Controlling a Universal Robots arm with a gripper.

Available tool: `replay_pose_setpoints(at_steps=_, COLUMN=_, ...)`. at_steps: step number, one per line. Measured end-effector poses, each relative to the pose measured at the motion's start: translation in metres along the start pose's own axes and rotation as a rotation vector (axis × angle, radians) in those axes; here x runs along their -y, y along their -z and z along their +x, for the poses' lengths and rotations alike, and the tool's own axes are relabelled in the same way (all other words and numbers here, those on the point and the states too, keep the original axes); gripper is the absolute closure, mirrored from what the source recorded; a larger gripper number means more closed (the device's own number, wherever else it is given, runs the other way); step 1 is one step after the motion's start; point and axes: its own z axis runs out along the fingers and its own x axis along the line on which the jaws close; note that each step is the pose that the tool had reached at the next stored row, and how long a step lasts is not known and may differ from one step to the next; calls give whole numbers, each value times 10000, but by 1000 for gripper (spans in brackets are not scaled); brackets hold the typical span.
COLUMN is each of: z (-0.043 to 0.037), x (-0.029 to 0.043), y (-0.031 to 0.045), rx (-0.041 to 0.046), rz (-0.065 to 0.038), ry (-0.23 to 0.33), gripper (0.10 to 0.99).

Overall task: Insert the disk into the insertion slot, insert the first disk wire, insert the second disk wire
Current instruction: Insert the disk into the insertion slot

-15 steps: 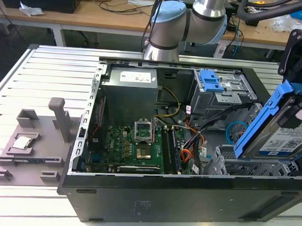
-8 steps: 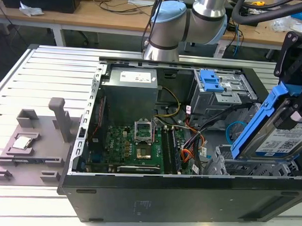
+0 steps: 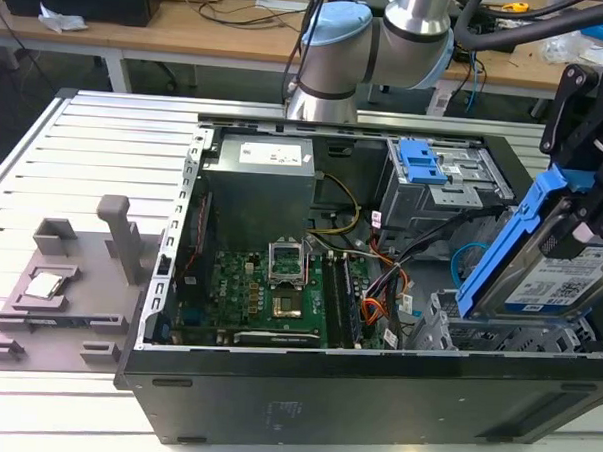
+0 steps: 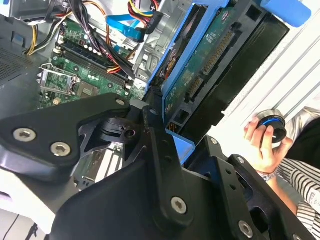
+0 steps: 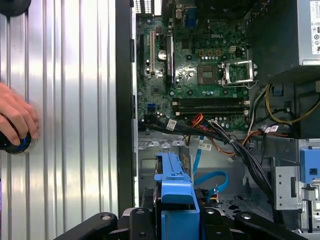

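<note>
Black jointed claw [image 5: 176,222] clamps the tilted, blue-framed silver disk [image 3: 564,283]. Perforated sheet-metal insertion slot [image 3: 445,324] lies just below it.

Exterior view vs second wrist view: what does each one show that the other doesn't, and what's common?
Exterior view's own: the label side of the disk, the arm's joints, a grey tray at the exterior view's left. Second wrist view's own: the disk's circuit-board side, a hand around a round object. Both: the disk in its blue carrier, gripped tilted by the fingers, and the motherboard.
</note>
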Motion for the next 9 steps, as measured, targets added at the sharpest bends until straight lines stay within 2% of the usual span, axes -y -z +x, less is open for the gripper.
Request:
replay_pose_setpoints(at_steps=5, z=-87, x=-2, y=-48, rx=1, rz=0, ry=-2, gripper=722)
replay_pose_setpoints(at_steps=9, z=-128, x=-13, y=-139, rx=0, rz=0, ry=13, gripper=722)
